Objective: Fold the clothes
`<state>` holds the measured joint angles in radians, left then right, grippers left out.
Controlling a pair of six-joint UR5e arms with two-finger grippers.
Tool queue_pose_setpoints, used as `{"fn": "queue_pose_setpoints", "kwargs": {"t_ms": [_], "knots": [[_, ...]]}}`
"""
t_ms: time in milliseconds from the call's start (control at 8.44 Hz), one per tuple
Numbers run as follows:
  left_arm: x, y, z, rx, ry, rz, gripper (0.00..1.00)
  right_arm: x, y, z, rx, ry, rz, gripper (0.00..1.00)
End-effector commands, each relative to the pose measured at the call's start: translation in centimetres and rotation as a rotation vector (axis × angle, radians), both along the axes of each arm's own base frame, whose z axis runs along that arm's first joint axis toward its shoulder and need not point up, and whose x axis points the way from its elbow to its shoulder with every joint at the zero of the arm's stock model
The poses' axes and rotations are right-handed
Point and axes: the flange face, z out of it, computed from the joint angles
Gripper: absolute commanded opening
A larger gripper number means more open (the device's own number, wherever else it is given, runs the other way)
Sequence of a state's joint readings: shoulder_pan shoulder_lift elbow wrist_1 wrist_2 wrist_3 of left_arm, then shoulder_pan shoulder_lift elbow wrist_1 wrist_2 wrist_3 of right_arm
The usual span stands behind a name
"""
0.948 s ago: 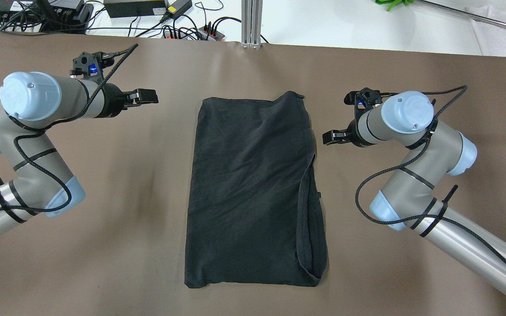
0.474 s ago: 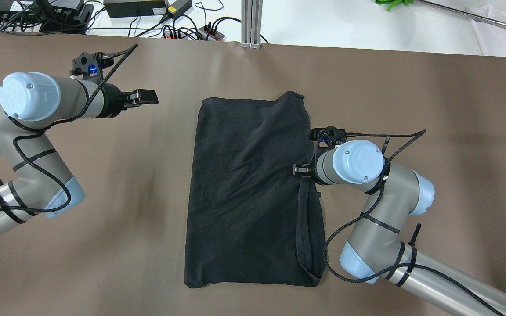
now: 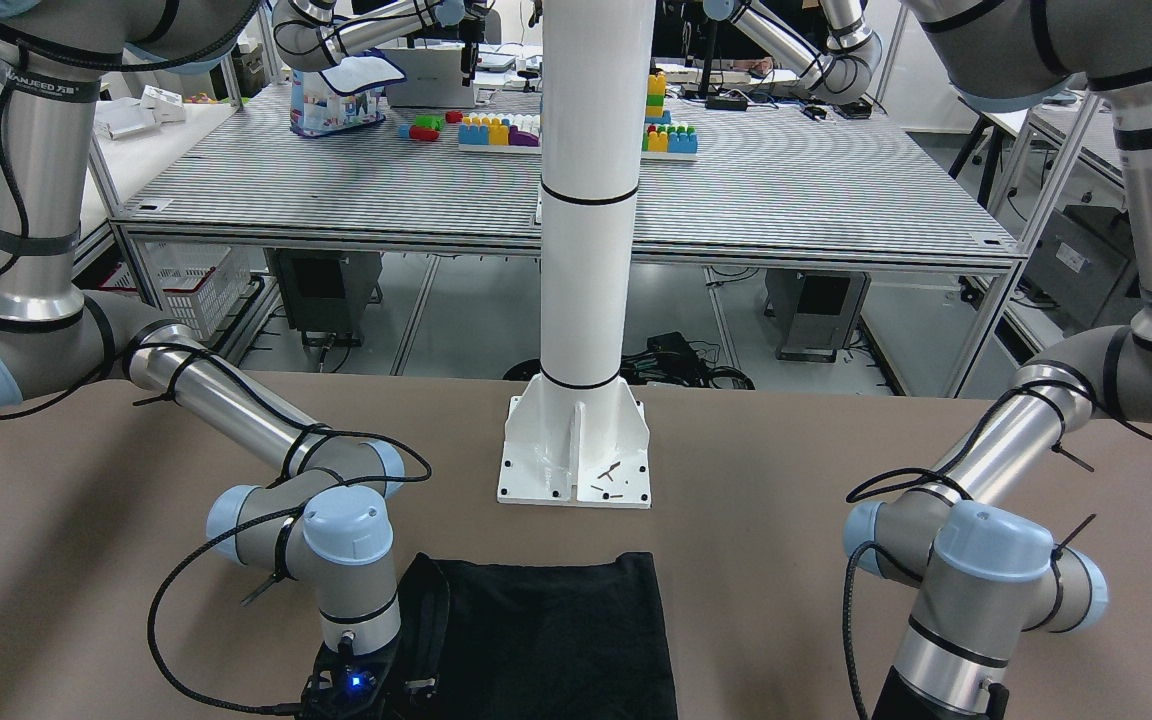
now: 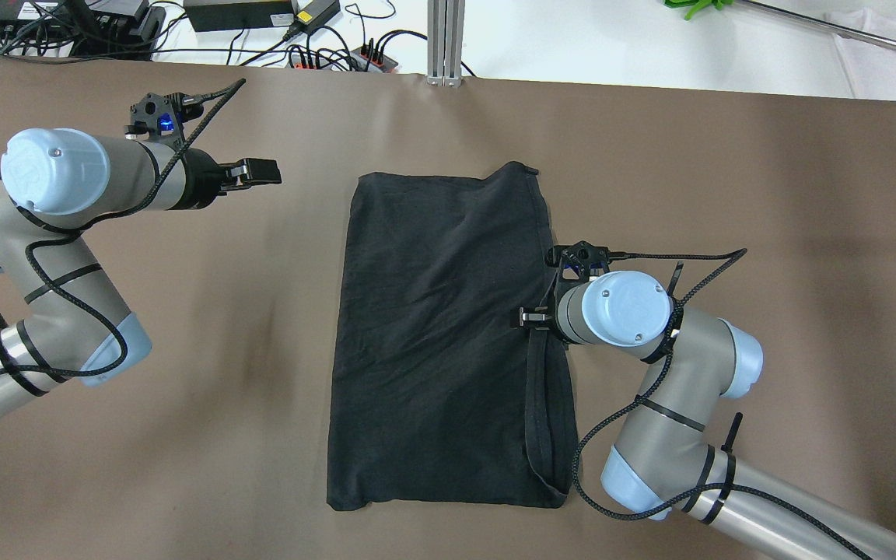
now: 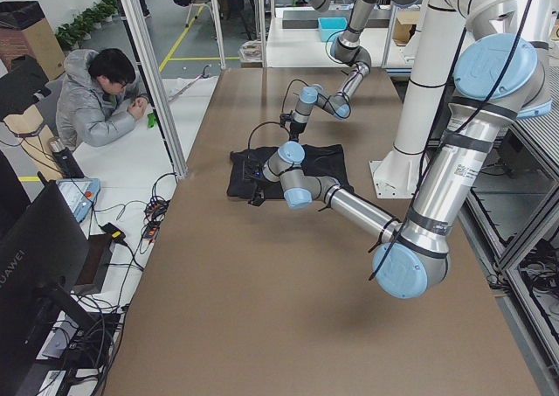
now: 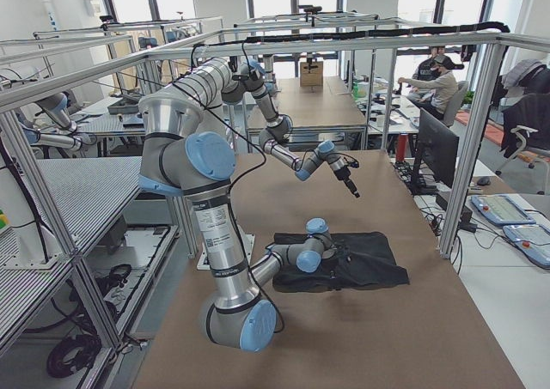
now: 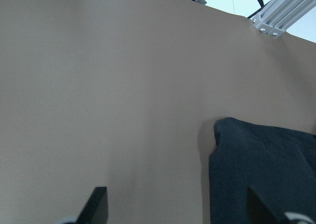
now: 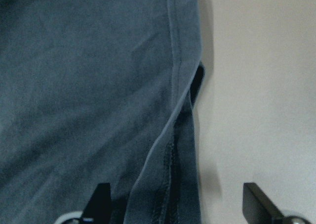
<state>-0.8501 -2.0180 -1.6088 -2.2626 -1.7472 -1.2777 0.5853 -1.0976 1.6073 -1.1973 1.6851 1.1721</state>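
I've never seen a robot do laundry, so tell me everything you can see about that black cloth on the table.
The black garment is soft, matte fabric, lying flat and lightly wrinkled on the brown table as a rough rectangle, longer than wide. It looks already folded over: along its right edge a stitched hem runs over a narrow layer beneath. The right gripper, jaws open, is over that edge's middle; contact cannot be told. The left gripper is well clear.
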Motion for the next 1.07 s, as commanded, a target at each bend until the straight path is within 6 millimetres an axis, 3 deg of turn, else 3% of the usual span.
{"fn": "queue_pose_setpoints", "kwargs": {"t_ms": [0, 237, 474, 592, 829, 948], "knots": [[0.0, 0.0, 0.0, 0.001, 0.001, 0.0, 1.0, 1.1, 0.2, 2.2, 0.002, 0.029, -0.018, 0.94], [0.0, 0.0, 0.1, 0.0, 0.0, 0.0, 1.0, 2.6, -0.4, 4.0, 0.037, 0.069, -0.045, 0.94], [0.0, 0.0, 0.2, -0.002, -0.001, 0.0, 1.0, 7.1, -1.3, 5.0, 0.066, 0.076, -0.09, 0.94], [0.0, 0.0, 0.2, -0.001, -0.002, -0.001, 1.0, 9.4, -1.1, 4.4, 0.065, 0.048, -0.11, 0.94], [0.1, -0.1, 0.2, 0.0, -0.004, 0.001, 1.0, 9.6, -0.4, 1.8, 0.064, -0.012, -0.118, 0.94], [0.1, -0.1, 0.2, 0.0, -0.004, 0.001, 1.0, 7.9, 0.8, 0.7, 0.002, -0.056, -0.077, 0.95]]}}
